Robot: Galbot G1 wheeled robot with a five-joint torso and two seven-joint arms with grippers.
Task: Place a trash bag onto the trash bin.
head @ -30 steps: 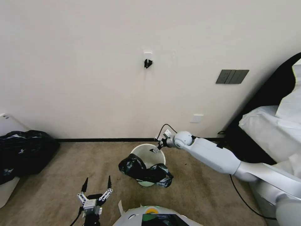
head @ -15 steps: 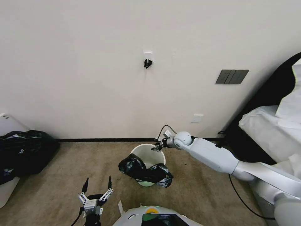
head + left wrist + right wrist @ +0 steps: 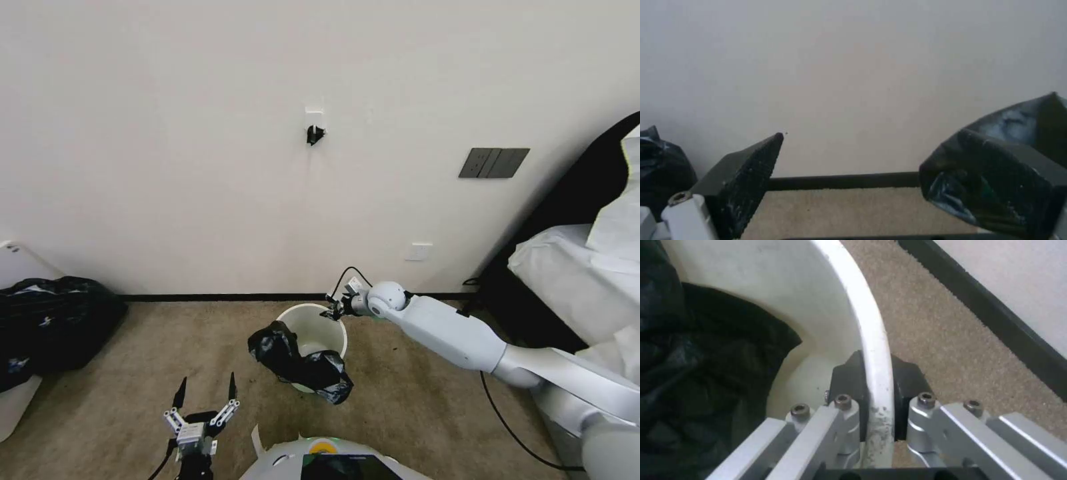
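The trash bin [image 3: 313, 328], a small round white bucket, stands on the carpet near the wall. The trash bag [image 3: 300, 363], glossy black and crumpled, hangs over the bin's near rim and down its outside. My right gripper [image 3: 331, 312] is at the bin's far right rim. The right wrist view shows that gripper [image 3: 878, 386] shut on the white rim [image 3: 865, 313], one pad inside and one outside, with the bag [image 3: 706, 373] lying inside. My left gripper [image 3: 204, 399] is open low at the front left, apart from the bin; its fingers [image 3: 746, 176] hold nothing.
A much larger bulging black bag [image 3: 53, 327] sits by a white container [image 3: 17, 400] at the left. White-covered furniture [image 3: 587, 280] and a black floor cable [image 3: 513, 427] are at the right. The wall with its dark baseboard [image 3: 200, 297] is close behind the bin.
My right gripper has shifted slightly left with the rim, and the bin and the draped bag have moved a little left with it. The left arm has stayed put.
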